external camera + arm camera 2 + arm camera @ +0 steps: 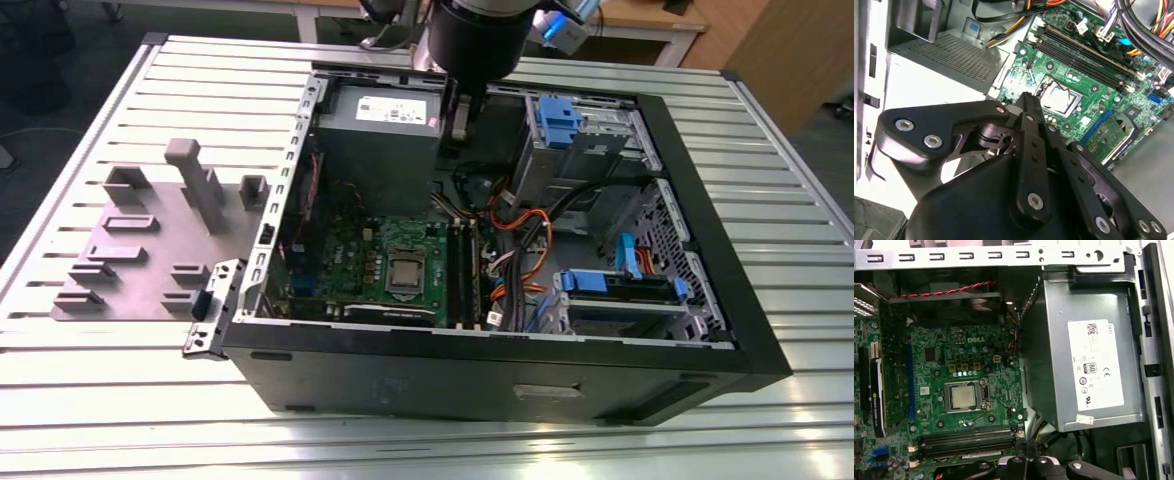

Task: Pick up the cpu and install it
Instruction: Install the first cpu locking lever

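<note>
I am looking at an open black desktop computer case (507, 375) lying on its side on a ribbed silver metal counter (80, 390). My black robot arm (478, 35) comes down into the case from above, near the grey box-shaped power supply (380, 135).

The cpu, a small flat square chip with a dull silver-grey metal top (964, 396), sits in the socket on the green motherboard (929, 380). In the exterior view I see it as a pale square (406, 270) near the middle of the board, well below the arm. In the second wrist view the chip (1060, 97) lies just beyond the tip of my black jointed end effector (1026, 105).

The end effector holds nothing, and its linkage arms meet at a point, so I read the fingers as drawn together. It hangs above the board, apart from the chip.

Beside the motherboard run black memory slots (966, 439). Orange and black cables (514, 225) cross the case interior. On the exterior view's left, a grey plastic fixture with upright blocks (154, 245) rests on the counter next to the case.
</note>
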